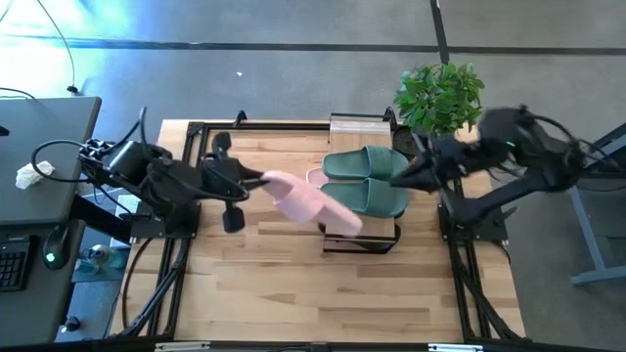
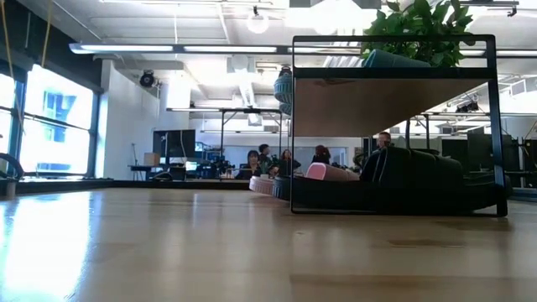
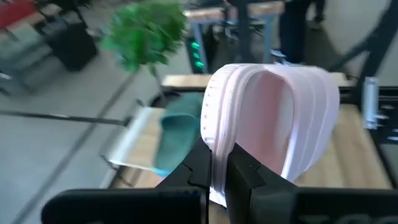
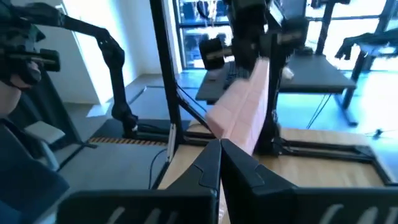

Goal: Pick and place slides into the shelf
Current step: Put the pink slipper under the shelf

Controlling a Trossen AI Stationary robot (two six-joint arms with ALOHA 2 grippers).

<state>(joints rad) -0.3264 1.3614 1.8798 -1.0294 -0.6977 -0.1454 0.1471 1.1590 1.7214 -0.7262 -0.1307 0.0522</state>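
Left wrist view: the left gripper (image 3: 217, 177) is clamped on a pale pink slide (image 3: 273, 118), held in the air just beside the shelf (image 1: 362, 235). Beyond, the right gripper (image 1: 399, 179), fingers together, hovers over the green slides (image 1: 367, 181) atop the shelf.

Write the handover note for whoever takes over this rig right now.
Left tool: shut on a pale pink rubber slide, carried above the table beside the shelf.
Right tool: shut, empty, at the shelf's right side.
Low wood-board shelf with black frame: sage green slide pair on top; dark slides on the lower board.
Left: place the pink slide; its mate is on the lower board.
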